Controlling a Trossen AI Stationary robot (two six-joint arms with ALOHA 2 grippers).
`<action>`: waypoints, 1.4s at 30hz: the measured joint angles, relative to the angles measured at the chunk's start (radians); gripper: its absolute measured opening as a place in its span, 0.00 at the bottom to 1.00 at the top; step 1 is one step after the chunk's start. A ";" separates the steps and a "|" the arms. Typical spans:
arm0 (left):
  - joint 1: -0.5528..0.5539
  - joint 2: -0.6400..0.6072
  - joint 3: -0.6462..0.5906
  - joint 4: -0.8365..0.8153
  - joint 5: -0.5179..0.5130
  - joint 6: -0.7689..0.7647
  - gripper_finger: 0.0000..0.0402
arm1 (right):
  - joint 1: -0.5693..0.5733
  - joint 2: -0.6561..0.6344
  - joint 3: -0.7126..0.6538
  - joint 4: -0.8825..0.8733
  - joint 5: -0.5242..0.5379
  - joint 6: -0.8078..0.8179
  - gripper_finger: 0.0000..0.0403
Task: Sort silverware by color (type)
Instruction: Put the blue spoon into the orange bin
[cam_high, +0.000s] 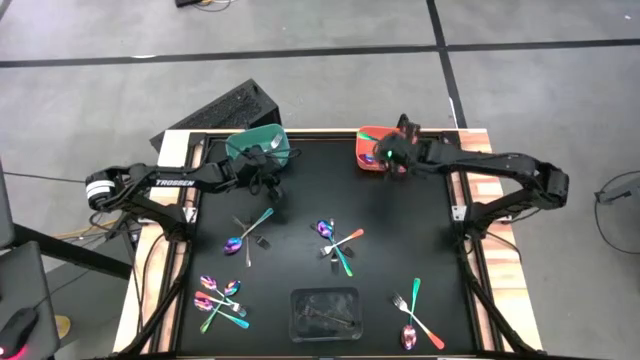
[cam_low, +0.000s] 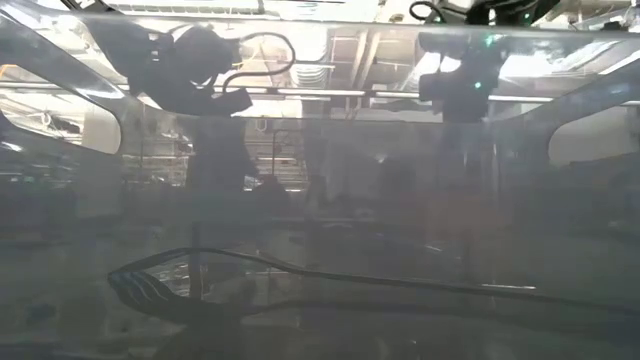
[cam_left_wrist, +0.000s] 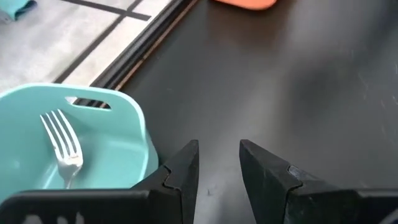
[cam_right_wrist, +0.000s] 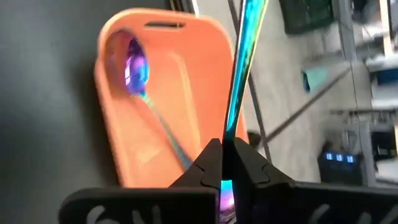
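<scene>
- Sorting is barely begun: most silverware (cam_high: 338, 243) lies scattered in clusters across the black table (cam_high: 300, 190).
- The teal bin (cam_left_wrist: 93, 143), far left, holds one fork (cam_left_wrist: 62, 146); the orange bin (cam_right_wrist: 180, 81), far right, one spoon (cam_right_wrist: 138, 68).
- Right gripper (cam_right_wrist: 228, 163) pinches a teal handle (cam_right_wrist: 242, 62) over the orange bin.
- Left gripper (cam_left_wrist: 219, 163) hovers beside the teal bin, fingers apart, empty.

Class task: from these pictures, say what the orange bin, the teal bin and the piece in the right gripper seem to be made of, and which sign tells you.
Orange bin: probably moulded plastic, matte; even colour, rounded rim, slot handle.
Teal bin: likely the same plastic; smooth thin wall, cut-out handle.
Piece pinched in the right gripper: apparently polished metal with an iridescent coating; its thin stem reflects teal to green.
</scene>
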 joint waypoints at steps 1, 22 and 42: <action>-0.002 0.000 0.000 -0.005 0.000 0.000 0.26 | -0.024 0.004 0.000 0.028 -0.024 -0.037 0.08; -0.061 0.000 0.000 -0.097 -0.031 -0.079 0.26 | -0.038 0.008 0.000 -0.032 -0.164 0.390 0.34; -0.168 0.000 0.000 -0.028 -0.087 -0.102 0.26 | 0.898 -0.014 0.000 -0.404 -0.380 1.824 0.32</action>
